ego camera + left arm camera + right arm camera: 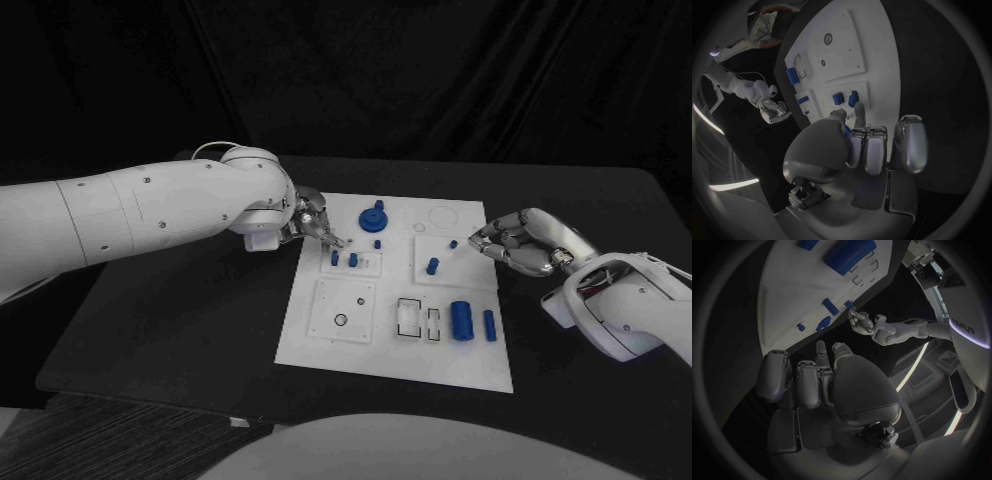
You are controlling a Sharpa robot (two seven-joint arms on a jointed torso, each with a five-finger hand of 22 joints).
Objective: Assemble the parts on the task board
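- Blue parts (462, 320) lay scattered across the white task board (325, 340), mid-table.
- The left hand (307, 226) hovered over the board's near-left edge, seemingly holding nothing; I judged a reach underway.
- The right hand (516, 243) waited beside the board, fingers curled, holding nothing.
- Next came careful lowering toward the small blue pegs.

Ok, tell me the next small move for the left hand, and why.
Probably ease the left hand down toward the two small blue pegs just ahead of its fingertips. It hovers at the white board's left edge, fingers pointing at them, apparently holding nothing. The right hand sits curled beside the board's right edge.
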